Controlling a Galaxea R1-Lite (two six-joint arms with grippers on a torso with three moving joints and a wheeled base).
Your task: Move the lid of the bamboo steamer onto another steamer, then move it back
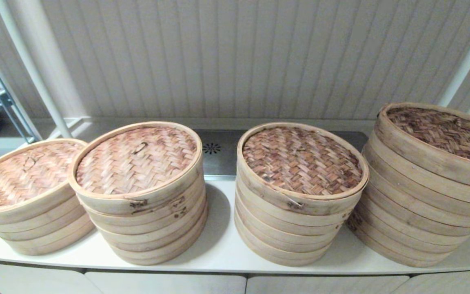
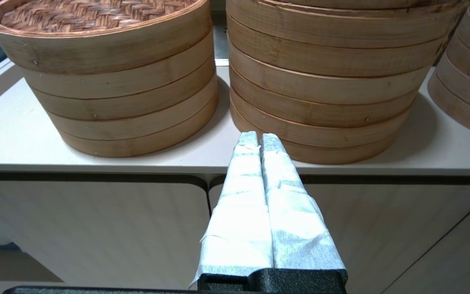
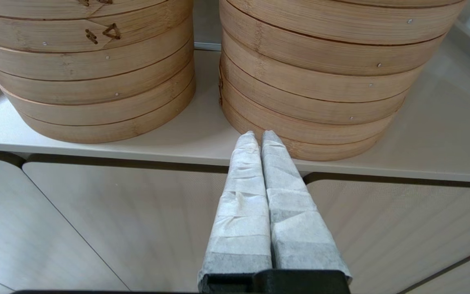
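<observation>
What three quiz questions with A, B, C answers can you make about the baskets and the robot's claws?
1. How many steamer stacks stand on the counter?
A. Two
B. Four
C. Six

2. Where is the metal plate with the little flower-shaped holes?
A. Behind the gap between the two middle stacks
B. On top of the far-left stack
C. In front of the far-right stack

3. How is the left claw?
A. Wide open
B. Holding a lid
C. Shut, holding nothing

Answers:
1. B, the head view shows the far-left stack, the second stack, the third stack and the far-right stack.
2. A, the metal plate lies at the back between the second and third stacks.
3. C, the left claw has its wrapped fingers pressed together in front of the counter edge; the right claw looks the same.
</observation>
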